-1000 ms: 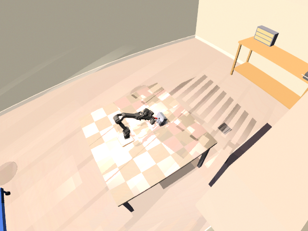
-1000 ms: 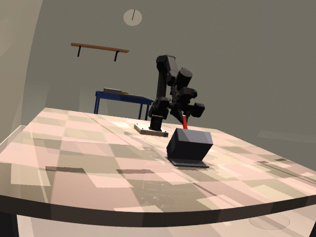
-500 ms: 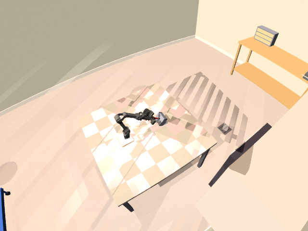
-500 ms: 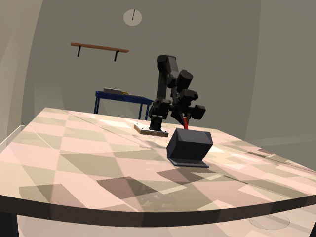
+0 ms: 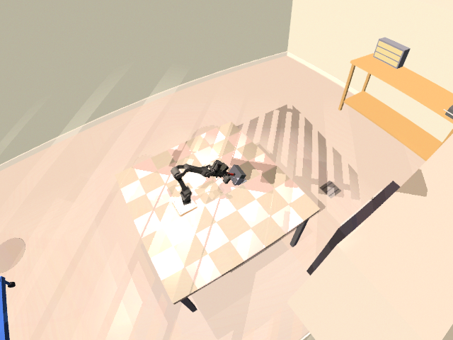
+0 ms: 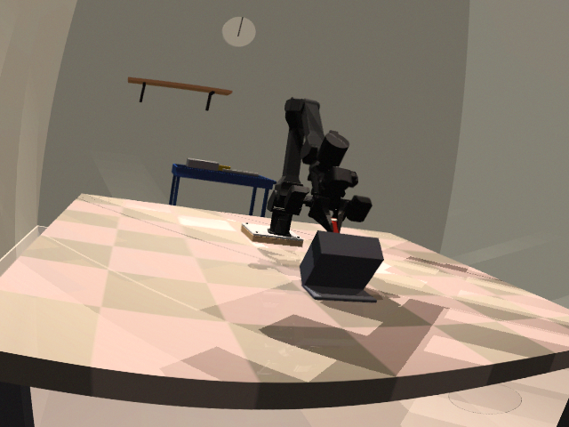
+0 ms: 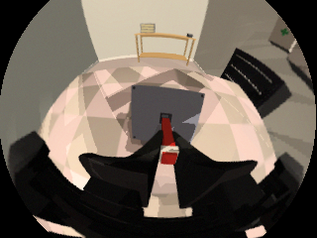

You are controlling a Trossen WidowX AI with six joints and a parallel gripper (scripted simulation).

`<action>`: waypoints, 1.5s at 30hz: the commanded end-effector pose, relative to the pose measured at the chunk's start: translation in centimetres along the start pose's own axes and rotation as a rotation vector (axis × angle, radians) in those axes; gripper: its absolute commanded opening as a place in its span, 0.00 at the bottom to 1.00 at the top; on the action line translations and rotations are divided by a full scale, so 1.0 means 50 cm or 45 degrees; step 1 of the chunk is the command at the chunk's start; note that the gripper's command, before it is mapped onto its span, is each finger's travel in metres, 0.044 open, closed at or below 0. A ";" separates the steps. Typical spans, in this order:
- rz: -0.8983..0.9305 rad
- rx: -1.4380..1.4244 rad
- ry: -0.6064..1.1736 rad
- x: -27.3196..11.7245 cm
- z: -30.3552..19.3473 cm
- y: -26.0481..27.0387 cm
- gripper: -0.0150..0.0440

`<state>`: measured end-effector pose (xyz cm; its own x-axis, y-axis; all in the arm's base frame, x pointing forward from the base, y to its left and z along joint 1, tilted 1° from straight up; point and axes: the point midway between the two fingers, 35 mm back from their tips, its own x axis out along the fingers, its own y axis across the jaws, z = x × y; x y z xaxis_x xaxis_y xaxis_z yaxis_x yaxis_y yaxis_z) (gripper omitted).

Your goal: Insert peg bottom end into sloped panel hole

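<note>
My gripper (image 5: 228,174) (image 6: 334,221) (image 7: 166,134) is shut on the red peg (image 5: 231,173) (image 6: 334,226) (image 7: 166,129), just in front of the sloped panel. The peg looks flat-sided, with a pale band near its top end. The dark grey panel (image 5: 238,173) (image 7: 148,106) faces the arm; its block shows from behind in the exterior view (image 6: 348,264). In the wrist view the peg's far end overlaps the lower part of the dark square hole (image 7: 165,115). Whether the tip is inside or just in front of the hole cannot be told. The block hides the tip in the exterior view.
The arm's base plate (image 5: 181,210) (image 6: 272,237) is on the checkered table (image 5: 239,223) (image 6: 156,294), behind the gripper. The panel's foot (image 6: 342,294) rests on the table. An orange shelf bench (image 5: 395,127) (image 7: 165,56) stands beyond the table. Strong shadows cross the tabletop.
</note>
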<state>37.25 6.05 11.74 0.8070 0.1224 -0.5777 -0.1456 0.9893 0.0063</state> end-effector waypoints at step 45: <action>0.000 0.000 -0.004 0.040 0.001 -0.001 0.25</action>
<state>38.70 6.21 10.80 0.8090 0.1210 -0.5753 -0.1435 0.9896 0.0064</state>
